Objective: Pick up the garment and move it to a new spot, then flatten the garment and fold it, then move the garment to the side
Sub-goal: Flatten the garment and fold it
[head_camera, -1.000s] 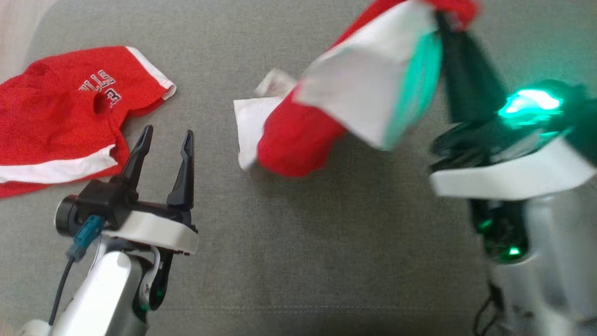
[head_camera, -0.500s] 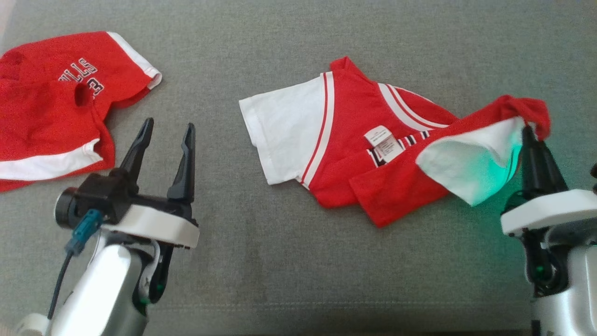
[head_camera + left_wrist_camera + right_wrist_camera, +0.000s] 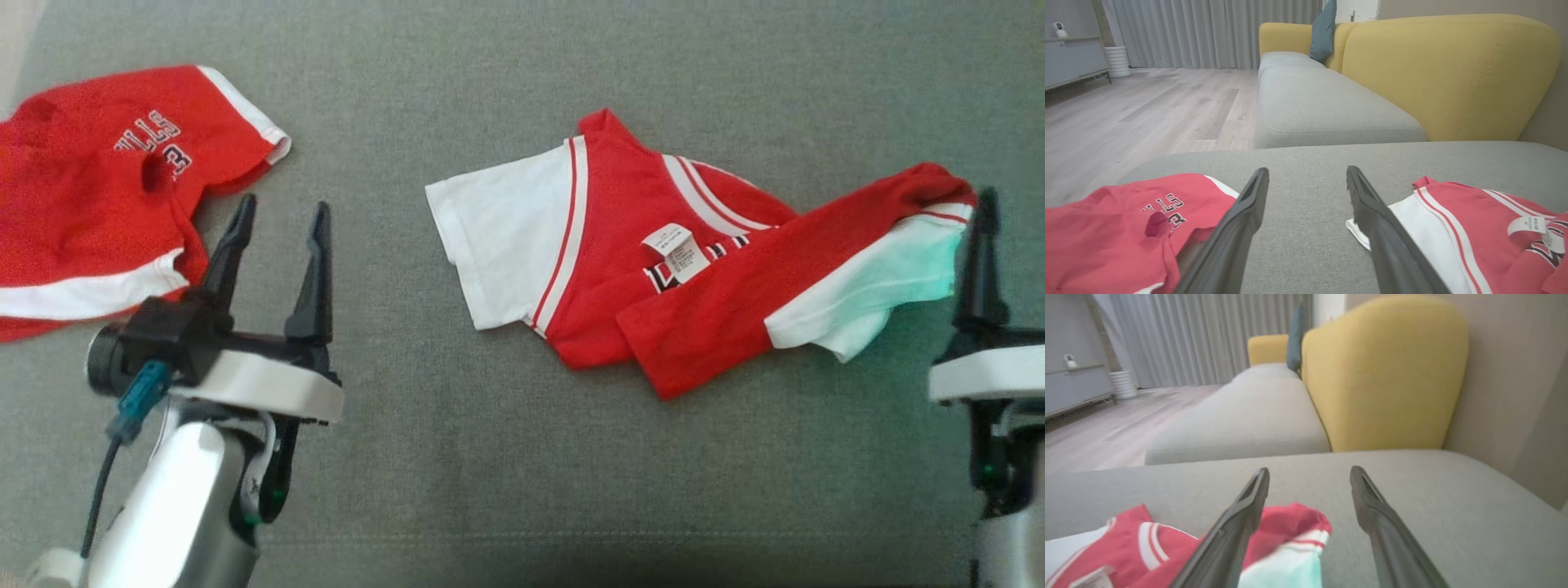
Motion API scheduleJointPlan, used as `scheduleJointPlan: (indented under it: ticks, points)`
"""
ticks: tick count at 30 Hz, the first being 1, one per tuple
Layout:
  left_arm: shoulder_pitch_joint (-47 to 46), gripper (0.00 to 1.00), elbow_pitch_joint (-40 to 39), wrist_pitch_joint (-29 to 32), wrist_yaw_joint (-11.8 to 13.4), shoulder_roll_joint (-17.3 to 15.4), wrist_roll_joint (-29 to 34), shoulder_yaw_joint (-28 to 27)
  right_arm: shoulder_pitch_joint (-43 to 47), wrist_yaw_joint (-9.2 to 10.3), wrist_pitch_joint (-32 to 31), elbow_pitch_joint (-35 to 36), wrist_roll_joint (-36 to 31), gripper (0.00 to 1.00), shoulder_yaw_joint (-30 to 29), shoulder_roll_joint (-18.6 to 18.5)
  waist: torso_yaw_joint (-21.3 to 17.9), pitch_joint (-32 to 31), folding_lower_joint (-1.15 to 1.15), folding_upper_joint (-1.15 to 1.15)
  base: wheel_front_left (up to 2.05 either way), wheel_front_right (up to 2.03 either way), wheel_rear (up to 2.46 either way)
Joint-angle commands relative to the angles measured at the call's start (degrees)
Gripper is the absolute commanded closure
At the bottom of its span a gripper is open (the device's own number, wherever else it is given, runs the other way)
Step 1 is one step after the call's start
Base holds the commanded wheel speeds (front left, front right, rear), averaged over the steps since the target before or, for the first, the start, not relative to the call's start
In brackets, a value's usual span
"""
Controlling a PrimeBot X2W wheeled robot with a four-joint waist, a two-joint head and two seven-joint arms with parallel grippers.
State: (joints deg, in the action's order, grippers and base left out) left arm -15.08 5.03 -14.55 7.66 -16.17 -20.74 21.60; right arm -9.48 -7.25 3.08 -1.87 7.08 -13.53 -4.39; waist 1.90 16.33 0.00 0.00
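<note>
A: Step?
B: Flattening, I judged: garment [image 3: 653,269] lay rumpled just left of the right pincer [image 3: 1309,471], spread, empty.
A: Next?
B: Left pincer [image 3: 282,206], spread too, needed the sleeve [image 3: 498,245] to its right.

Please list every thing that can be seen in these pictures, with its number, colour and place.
shirt: 1, red with white sleeves, rumpled on the middle of the seat
jersey: 1, red with white trim, on the seat's left part
seat: 1, grey, under both garments
backrests: 2, yellow, behind the seats
pillow: 1, teal, between the backrests
curtains: grey, at the far wall
floor: pale wood, beside the sofa
cabinet: 1, grey, far corner
left gripper: 1, dark, open, between jersey and shirt
right gripper: 1, dark, open, at the shirt's right sleeve
</note>
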Motion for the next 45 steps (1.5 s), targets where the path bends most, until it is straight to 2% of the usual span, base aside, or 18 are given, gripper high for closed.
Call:
scheduleJointPlan:
  ticks: [1,6,12,32,36,41,42,45]
  points:
    - [-0.4,0.0,-2.1,-0.4,0.5,-1.1,0.8,-2.7,0.9,-0.24,0.4,3.4,-0.8,0.0,2.5,-0.7,-0.1,-0.9,0.0,0.0,0.0,0.0,0.0]
    - [1.6,0.0,-2.2,-0.4,0.7,-0.9,0.8,-3.3,4.7,-0.24,-1.9,9.6,-3.4,0.0,8.7,-0.3,-0.2,-3.3,0.0,0.0,0.0,0.0,0.0]
    - [3.8,0.0,-2.2,-0.4,0.8,-0.7,0.7,-3.3,9.2,-0.24,-3.7,12.2,-2.2,0.0,12.8,0.6,-0.1,-5.3,0.0,0.0,0.0,0.0,0.0]
    - [5.0,0.0,-2.6,-0.1,0.9,-0.7,0.2,-2.3,10.2,-0.24,-4.6,13.0,-0.8,0.0,13.7,1.5,-0.1,-5.5,0.0,0.0,0.0,0.0,0.0]
    - [1.9,0.0,-3.6,3.1,-2.0,0.8,1.0,2.5,9.8,-0.24,-4.7,13.4,-1.0,0.0,13.5,1.5,-0.1,-4.0,0.0,0.0,0.0,0.0,0.0]
    - [-3.8,0.0,-2.6,10.2,-8.5,5.7,0.5,11.7,9.0,-0.24,-5.1,13.6,-1.2,0.0,13.5,1.5,-1.1,-1.6,0.0,0.0,0.0,0.0,0.0]
    - [-5.6,0.0,-0.9,12.8,-10.6,7.6,-0.2,14.5,8.6,-0.24,-4.9,13.6,-1.1,0.0,13.6,1.5,-2.0,-0.8,0.0,0.0,0.0,0.0,0.0]
    - [-7.4,0.0,2.2,15.9,-12.3,9.5,-1.7,17.4,7.9,-0.24,-4.7,13.4,-0.6,0.0,14.1,1.5,-3.6,0.4,0.0,0.0,0.0,0.0,0.0]
